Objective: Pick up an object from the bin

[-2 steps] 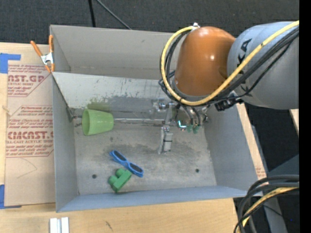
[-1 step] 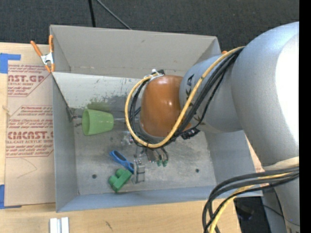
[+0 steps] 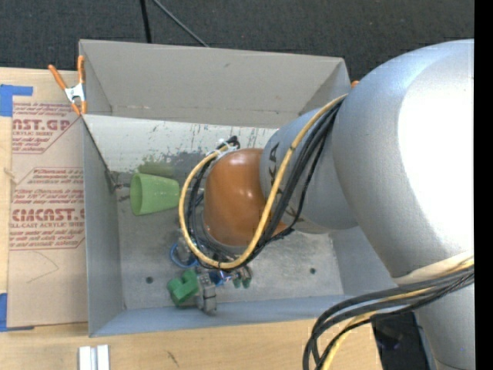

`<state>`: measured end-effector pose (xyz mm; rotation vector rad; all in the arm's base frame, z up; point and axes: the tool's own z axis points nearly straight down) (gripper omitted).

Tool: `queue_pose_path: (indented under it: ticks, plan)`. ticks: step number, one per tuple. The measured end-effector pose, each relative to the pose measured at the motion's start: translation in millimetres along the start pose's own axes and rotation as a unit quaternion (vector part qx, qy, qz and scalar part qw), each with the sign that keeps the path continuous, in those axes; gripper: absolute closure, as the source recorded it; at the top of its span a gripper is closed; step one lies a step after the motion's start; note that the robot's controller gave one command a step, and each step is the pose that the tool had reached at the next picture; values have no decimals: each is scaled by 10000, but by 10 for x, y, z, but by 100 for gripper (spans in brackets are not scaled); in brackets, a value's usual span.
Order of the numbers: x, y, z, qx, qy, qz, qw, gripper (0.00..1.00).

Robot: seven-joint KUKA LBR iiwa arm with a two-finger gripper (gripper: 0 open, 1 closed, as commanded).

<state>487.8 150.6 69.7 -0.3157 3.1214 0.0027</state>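
My gripper point(image 3: 208, 297) reaches down near the bin's front wall, left of the middle, mostly hidden under the arm's orange cover. A small green block point(image 3: 182, 289) lies on the bin floor right beside it, on its left; whether they touch I cannot tell. A light green cup point(image 3: 154, 193) lies on its side farther back on the left, apart from the gripper.
The arm and its looped cables come in from the right and cover the middle and right of the bin. The front wall stands close to the gripper. Bare floor shows at the front right and between the cup and the block.
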Motion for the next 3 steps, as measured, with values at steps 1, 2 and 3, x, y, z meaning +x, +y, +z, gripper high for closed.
queue_pose_path:
  ticks: [1,2,3]
  plan:
    - [7,-8,1,-2,20,14,10000,100]
    - [-317,123,-1281,-1,-33,27,10000,100]
    - [-1068,243,-2930,0,-50,-246,9997,100]
